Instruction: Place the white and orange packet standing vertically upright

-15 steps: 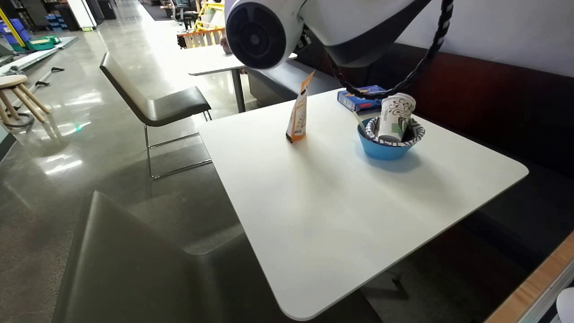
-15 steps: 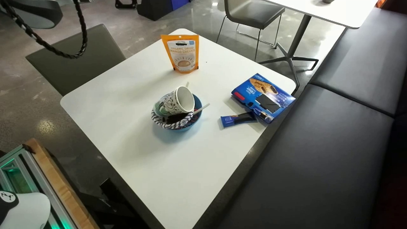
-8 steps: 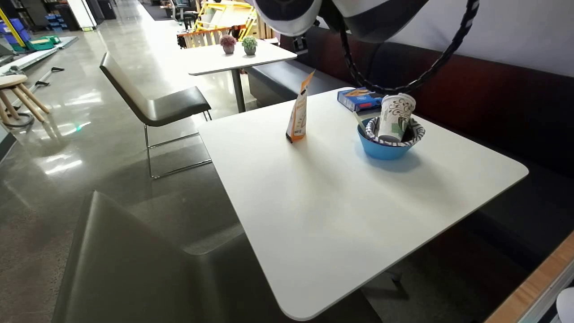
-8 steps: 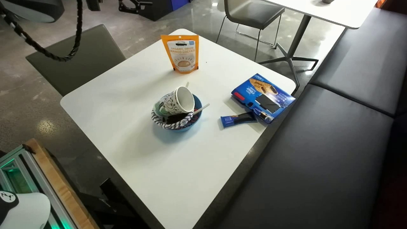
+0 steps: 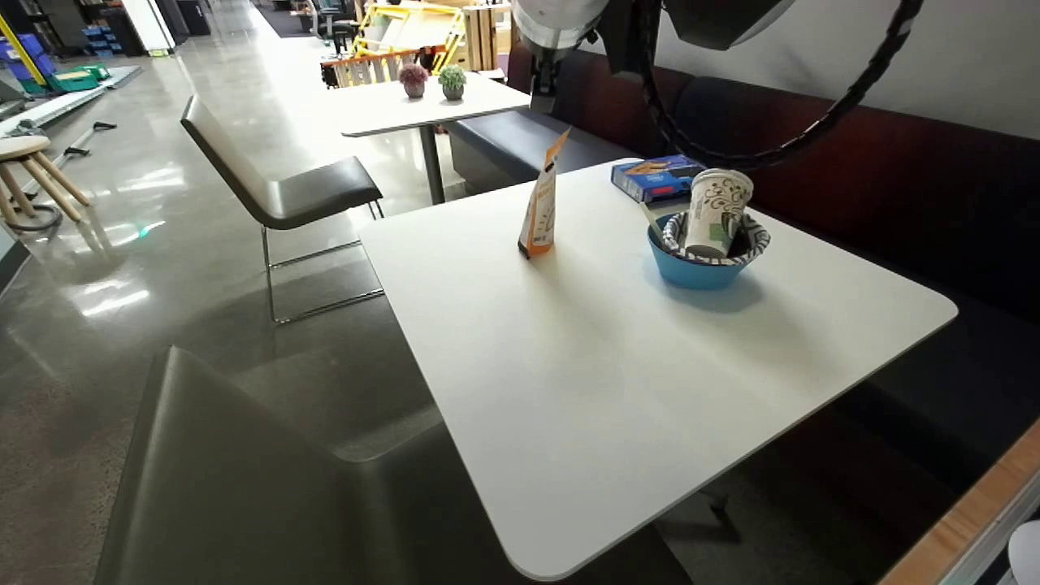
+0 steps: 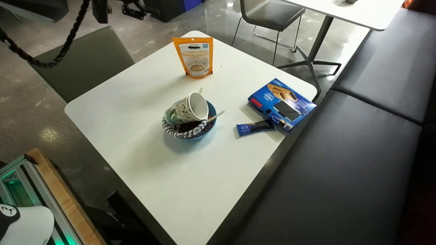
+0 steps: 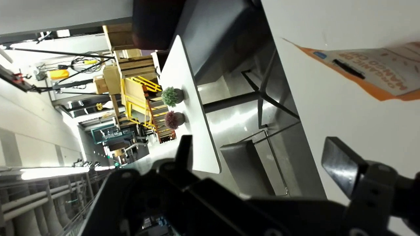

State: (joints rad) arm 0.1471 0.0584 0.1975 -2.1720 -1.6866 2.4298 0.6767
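Note:
The white and orange packet (image 5: 541,215) stands upright on its base on the white table (image 5: 617,366). Its printed front shows in an exterior view (image 6: 197,59). In the wrist view the packet (image 7: 382,68) is at the upper right edge, partly cut off and outside the fingers. My gripper (image 7: 264,157) is open, with nothing between its fingers. In an exterior view the gripper (image 5: 544,85) hangs above the packet's height, apart from it. It also shows at the top edge of an exterior view (image 6: 134,10), partly cut off.
A blue bowl (image 5: 699,272) holds a patterned paper cup (image 5: 719,213) and utensils. A blue box (image 6: 282,103) and a blue wrapped bar (image 6: 255,128) lie near the bench (image 6: 327,170). Grey chairs (image 5: 309,191) stand beside the table. A black cable (image 5: 780,154) loops below the arm.
The arm and its cable have shifted, uncovering the plants on the far table. The gripper has come into view and moved slightly lower. The packet and the other table objects have not moved.

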